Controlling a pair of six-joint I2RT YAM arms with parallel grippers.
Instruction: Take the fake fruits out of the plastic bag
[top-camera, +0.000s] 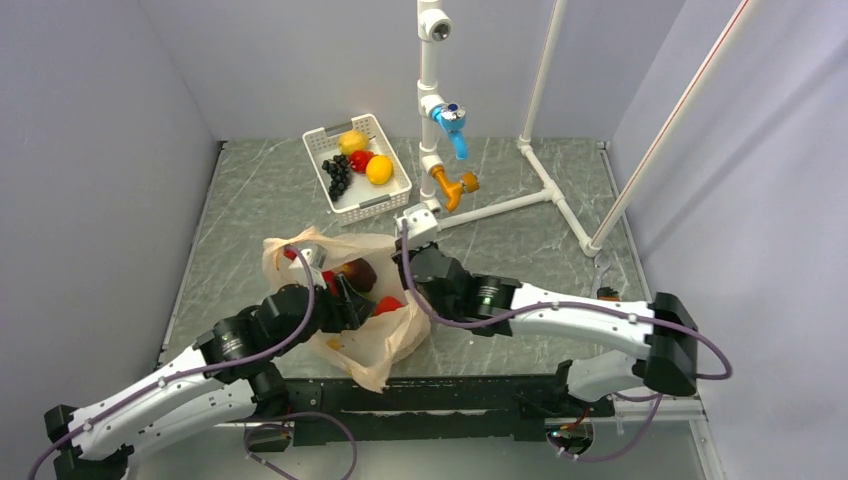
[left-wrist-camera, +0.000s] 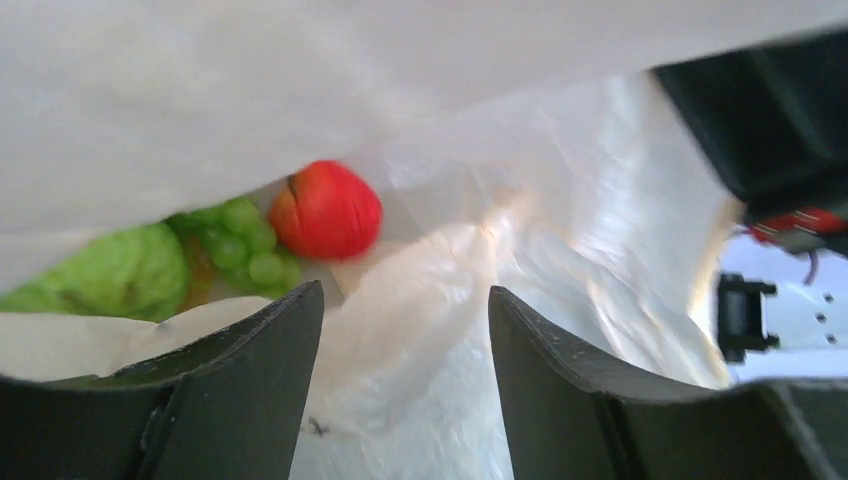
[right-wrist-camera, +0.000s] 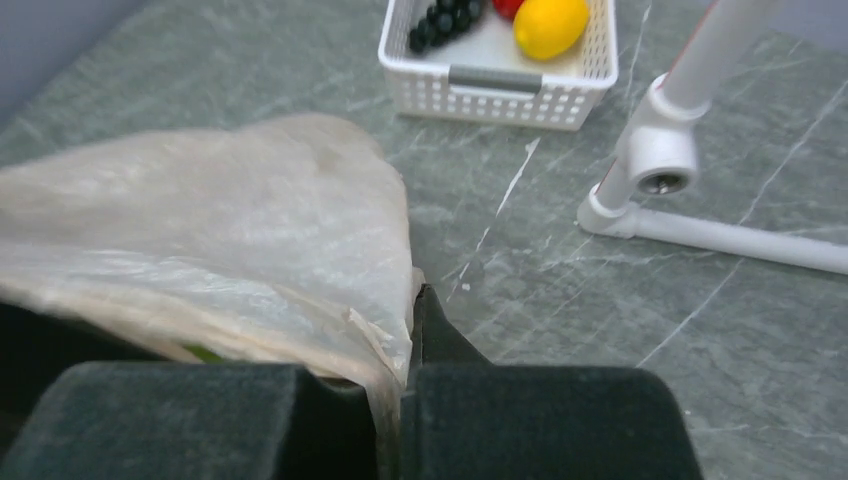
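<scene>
The peach plastic bag (top-camera: 372, 340) lies crumpled at the near middle of the table. My left gripper (top-camera: 345, 300) is open inside its mouth; its jaws stand apart over bag film (left-wrist-camera: 420, 330). Ahead of it in the bag lie a red apple (left-wrist-camera: 327, 210), a green grape bunch (left-wrist-camera: 245, 250) and a round green fruit (left-wrist-camera: 120, 275). From above, a dark maroon fruit (top-camera: 357, 273) and the red apple (top-camera: 388, 304) show in the opening. My right gripper (top-camera: 412, 262) is shut on the bag's edge (right-wrist-camera: 395, 360) and holds it up.
A white basket (top-camera: 357, 168) at the back holds black grapes (top-camera: 338, 176), a lemon, an orange fruit and a red fruit; it shows in the right wrist view (right-wrist-camera: 497, 75) too. A white pipe frame (top-camera: 500, 205) with a blue and an orange tap stands at back right.
</scene>
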